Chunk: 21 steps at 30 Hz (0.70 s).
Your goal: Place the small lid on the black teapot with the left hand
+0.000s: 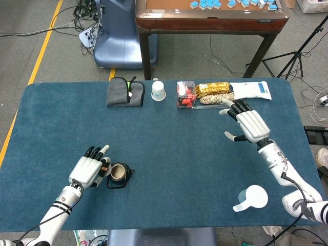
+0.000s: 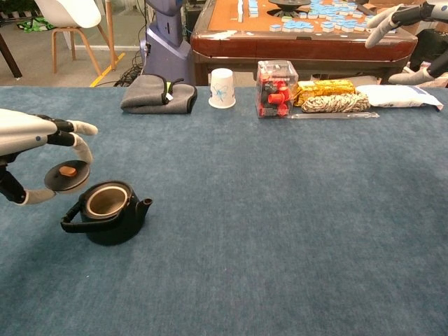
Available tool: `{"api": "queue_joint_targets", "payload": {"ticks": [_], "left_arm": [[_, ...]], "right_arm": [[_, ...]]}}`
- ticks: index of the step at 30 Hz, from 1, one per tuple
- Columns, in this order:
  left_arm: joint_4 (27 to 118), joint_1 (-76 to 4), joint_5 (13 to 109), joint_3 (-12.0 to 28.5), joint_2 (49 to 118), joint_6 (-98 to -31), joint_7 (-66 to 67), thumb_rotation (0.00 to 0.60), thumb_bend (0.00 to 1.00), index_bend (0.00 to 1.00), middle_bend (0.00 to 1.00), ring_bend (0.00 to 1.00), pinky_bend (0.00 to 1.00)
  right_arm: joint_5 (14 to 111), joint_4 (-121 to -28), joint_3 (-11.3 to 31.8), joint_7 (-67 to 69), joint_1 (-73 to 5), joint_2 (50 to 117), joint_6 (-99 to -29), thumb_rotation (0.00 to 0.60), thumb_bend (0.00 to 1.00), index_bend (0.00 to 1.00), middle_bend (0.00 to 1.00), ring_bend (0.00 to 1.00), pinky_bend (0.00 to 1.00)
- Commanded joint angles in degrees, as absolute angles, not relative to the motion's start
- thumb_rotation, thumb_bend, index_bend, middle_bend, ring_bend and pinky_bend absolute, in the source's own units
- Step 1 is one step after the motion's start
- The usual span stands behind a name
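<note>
Black and lidless, the teapot point(image 2: 107, 212) sat open-mouthed, and the left hand point(image 2: 31, 150) held the small lid point(image 2: 67, 176) pinched just beside its rim, seemingly a little above it. The carry looked nearly done: next the lid needed centring over the opening and lowering flat. Well away from the teapot, the right hand point(image 1: 248, 123) hung with fingers spread, holding nothing.

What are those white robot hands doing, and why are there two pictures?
It is one robot with two arms. One picture looks down from its head; the other looks forward from its chest. The left robot hand holds a small lid in the air, right beside the open black teapot on the blue table. The lid is not on the pot yet. The right robot hand is open and holds nothing. Along the far edge lie a grey cloth, a paper cup, a clear box with red things and some packets. A white scoop-like thing lies near the robot.
</note>
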State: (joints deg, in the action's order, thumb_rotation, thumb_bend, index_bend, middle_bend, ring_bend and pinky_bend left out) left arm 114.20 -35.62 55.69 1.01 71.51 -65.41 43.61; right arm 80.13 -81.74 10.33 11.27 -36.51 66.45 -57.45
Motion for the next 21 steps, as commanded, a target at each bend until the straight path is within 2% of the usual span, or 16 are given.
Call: {"api": "queue_joint_targets", "payload": {"ticks": [1,21], "left_arm": [[115.0,-35.7,56.0,0.8,72.3,-66.3,44.3,0.600,0.34,0.31,0.00,0.00,0.00],[112.8,-39.6,52.4,1.8,78.3,-65.2,47.6,0.600,0.34,0.31,0.00,0.00,0.00]], "right_arm": [[80.4,-81.9,10.2,11.4,-36.4,66.4,-57.6,0.600,0.29,0.26,0.10,0.10,0.04],[81.5,-79.6,9.1,14.2,-35.6,66.5,-58.3,0.600,0.29,0.26,0.10,0.10,0.04]]}}
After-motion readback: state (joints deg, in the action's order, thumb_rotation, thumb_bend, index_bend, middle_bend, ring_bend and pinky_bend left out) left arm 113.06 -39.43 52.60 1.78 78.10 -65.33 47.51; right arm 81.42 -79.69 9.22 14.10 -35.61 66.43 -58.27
